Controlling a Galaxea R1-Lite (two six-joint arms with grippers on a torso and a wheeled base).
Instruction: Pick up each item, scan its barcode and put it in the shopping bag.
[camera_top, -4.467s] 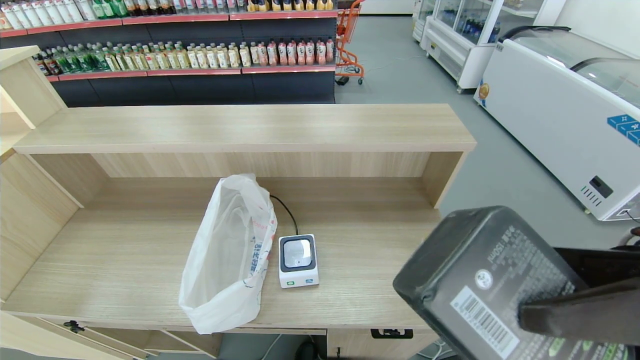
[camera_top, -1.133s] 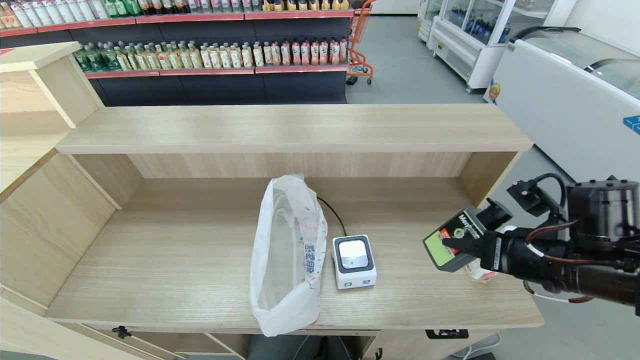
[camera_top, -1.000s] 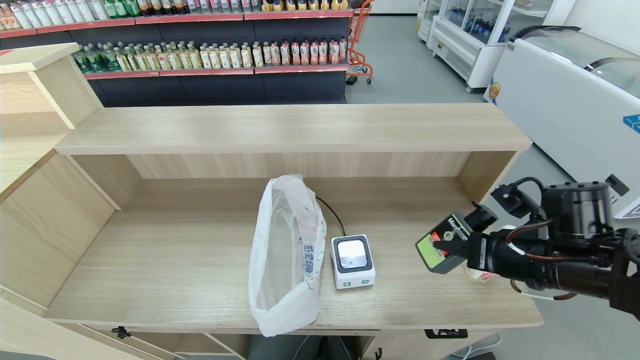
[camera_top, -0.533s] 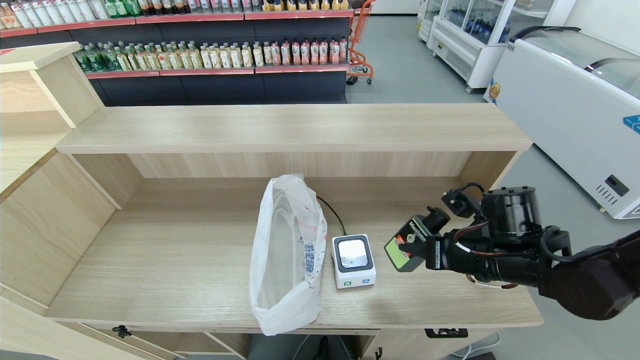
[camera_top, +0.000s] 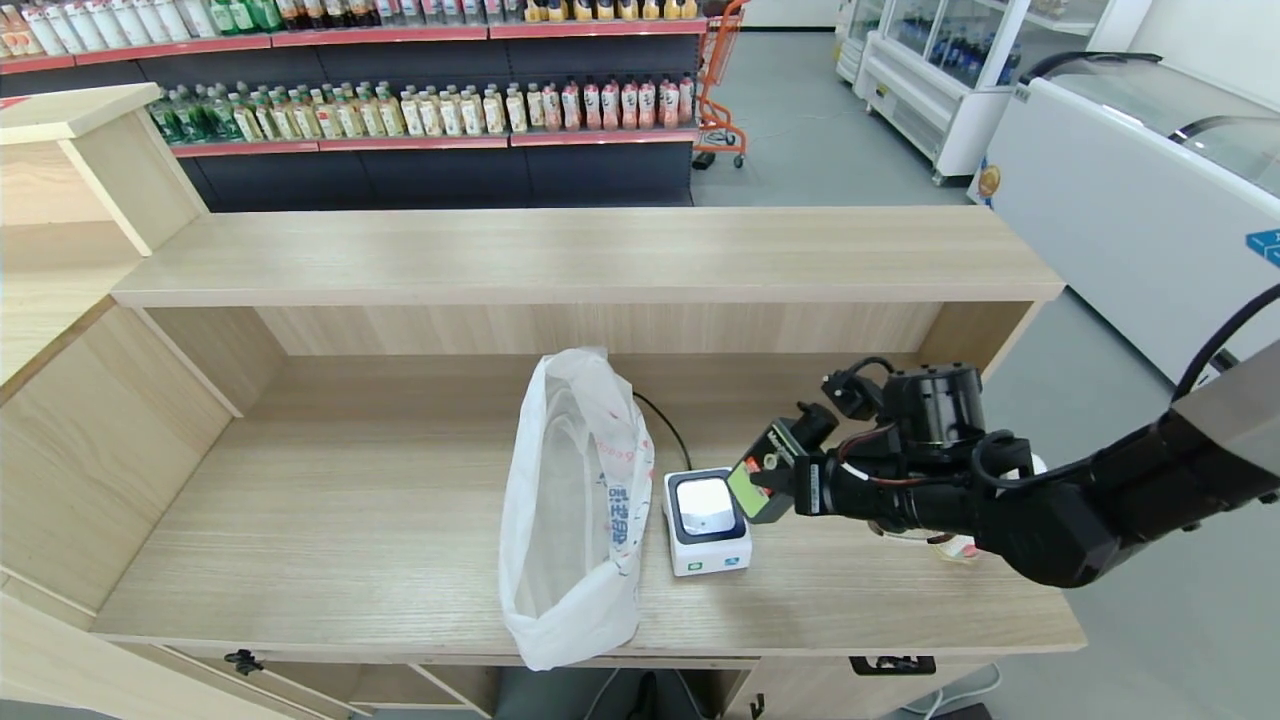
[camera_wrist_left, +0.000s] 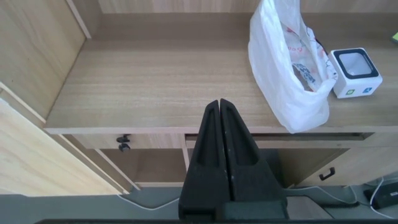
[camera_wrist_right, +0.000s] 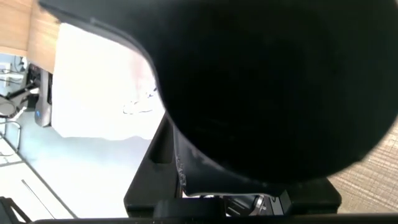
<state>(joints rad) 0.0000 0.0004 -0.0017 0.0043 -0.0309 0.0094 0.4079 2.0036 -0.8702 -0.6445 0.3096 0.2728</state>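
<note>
My right gripper (camera_top: 775, 472) is shut on a small dark box (camera_top: 748, 492) with a green face. It holds the box just above the counter, right beside the white barcode scanner (camera_top: 706, 520). The white plastic shopping bag (camera_top: 575, 500) stands open to the left of the scanner. In the right wrist view the dark box (camera_wrist_right: 267, 81) sits close against the camera. My left gripper (camera_wrist_left: 219, 106) is shut with nothing in it, out in front of the counter's front edge; beyond it stand the bag (camera_wrist_left: 289, 62) and the scanner (camera_wrist_left: 354, 71).
A white and red item (camera_top: 950, 547) lies on the wooden counter (camera_top: 350, 520) behind my right arm, mostly hidden. A raised shelf (camera_top: 590, 255) runs along the back. The scanner's cable (camera_top: 660, 425) trails behind the bag. The counter left of the bag is bare.
My right arm has lowered the box from high up to just beside the scanner. The bag and scanner stay put; my left gripper has shifted sideways.
</note>
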